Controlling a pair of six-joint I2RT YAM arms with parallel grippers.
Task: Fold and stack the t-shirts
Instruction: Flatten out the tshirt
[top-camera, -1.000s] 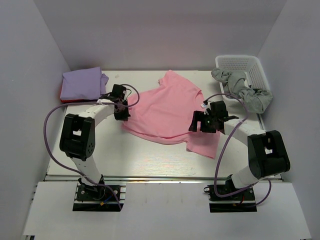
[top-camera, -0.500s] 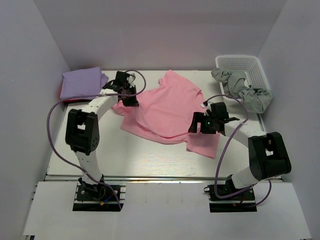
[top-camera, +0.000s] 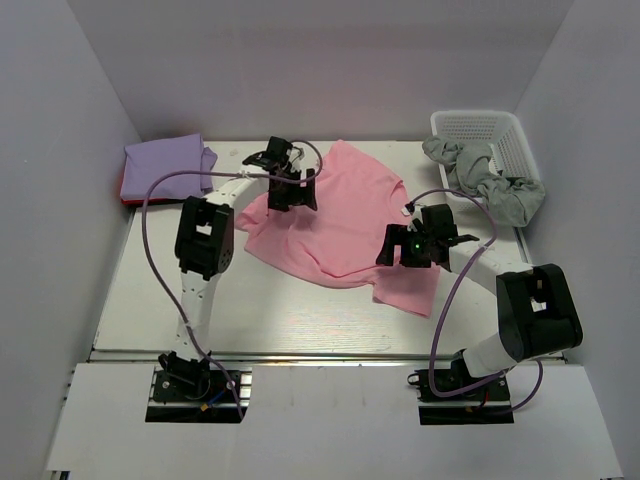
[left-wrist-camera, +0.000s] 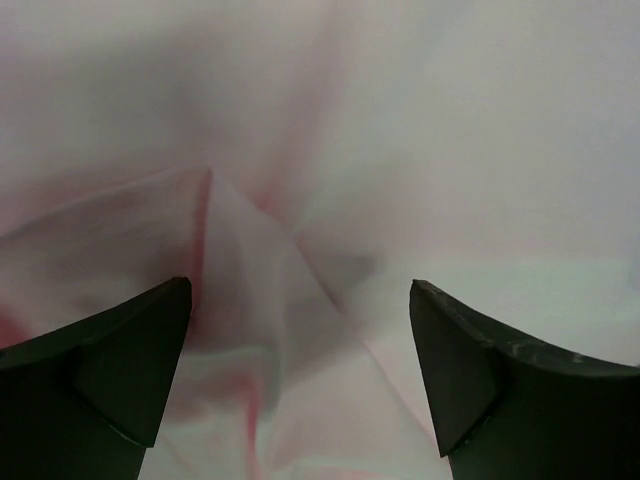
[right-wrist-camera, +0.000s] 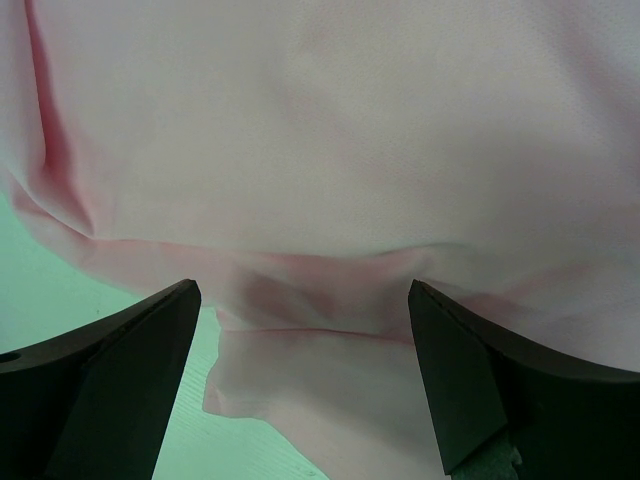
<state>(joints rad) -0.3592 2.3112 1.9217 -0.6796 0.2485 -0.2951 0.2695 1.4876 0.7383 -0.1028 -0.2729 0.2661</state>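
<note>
White table: found pink t-shirt rumpled; saw left gripper, right gripper above it, jaws wide, empty, presumably poised to grasp.

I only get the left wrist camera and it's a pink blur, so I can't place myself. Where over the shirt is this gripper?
Observer: The left gripper is over the left edge of the pink t-shirt, which lies unfolded mid-table.
Operator: And the other arm?
Observer: The right gripper is open, low over the shirt's near right part.
Operator: Where's the stack?
Observer: Far left corner: a folded lavender t-shirt lies on a red one.
</note>
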